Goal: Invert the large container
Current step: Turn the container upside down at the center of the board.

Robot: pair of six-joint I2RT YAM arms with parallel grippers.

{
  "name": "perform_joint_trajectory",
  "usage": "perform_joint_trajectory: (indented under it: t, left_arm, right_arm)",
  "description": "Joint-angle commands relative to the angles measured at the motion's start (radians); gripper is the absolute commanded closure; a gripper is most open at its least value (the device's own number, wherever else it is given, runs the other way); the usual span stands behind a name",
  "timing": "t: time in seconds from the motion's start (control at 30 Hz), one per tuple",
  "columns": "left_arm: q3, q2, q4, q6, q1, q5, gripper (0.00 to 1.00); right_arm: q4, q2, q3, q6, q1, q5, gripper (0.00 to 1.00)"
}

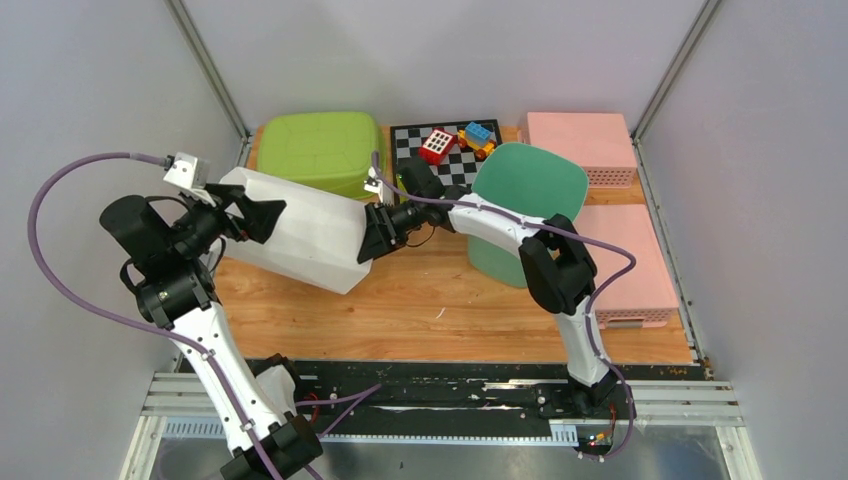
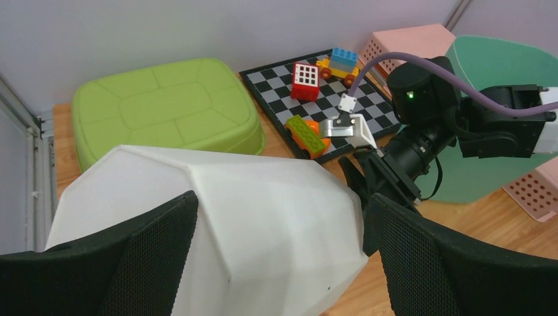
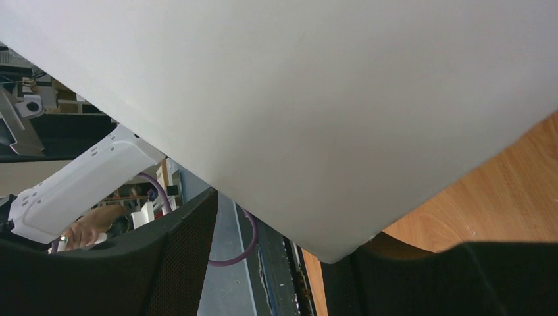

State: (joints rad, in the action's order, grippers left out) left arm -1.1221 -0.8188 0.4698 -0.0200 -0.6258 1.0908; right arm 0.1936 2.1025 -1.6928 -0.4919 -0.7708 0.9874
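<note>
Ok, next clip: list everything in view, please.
container: 1, white, tipped on its side between the hands
tub: 1, green, upside down, back left
checkered board: 1, black and white, back centre
toy blocks: 3, mixed colours, on the board
bin: 1, teal, right of centre
baskets: 2, pink, right side
table: 1, wood, under everything
left hand: 1, black, open, at the container's left end
right hand: 1, black, at its right end, grip unclear
</note>
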Motion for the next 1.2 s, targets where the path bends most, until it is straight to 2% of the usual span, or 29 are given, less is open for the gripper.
perform_joint_trajectory:
  t: [0.0,0.33,0.63,1.17]
  left_arm:
    - [-0.006,0.026,0.166,0.040,0.027,0.101,0.00]
    - [-0.015,0.072,0.284,0.179,0.027,0.026,0.00]
    - [0.013,0.106,0.294,0.222,0.028,0.001,0.00]
    - [0.078,0.116,0.238,0.205,0.028,0.046,0.00]
  right_arm:
    - [-0.166,0.022,-0.009,-0.018,-0.062,0.103,0.42]
    - [-0.165,0.080,-0.028,-0.019,-0.087,0.105,0.42]
    - [-0.148,0.143,-0.075,-0.024,-0.113,0.115,0.42]
    - [0.118,0.107,-0.114,0.221,-0.064,-0.030,0.41]
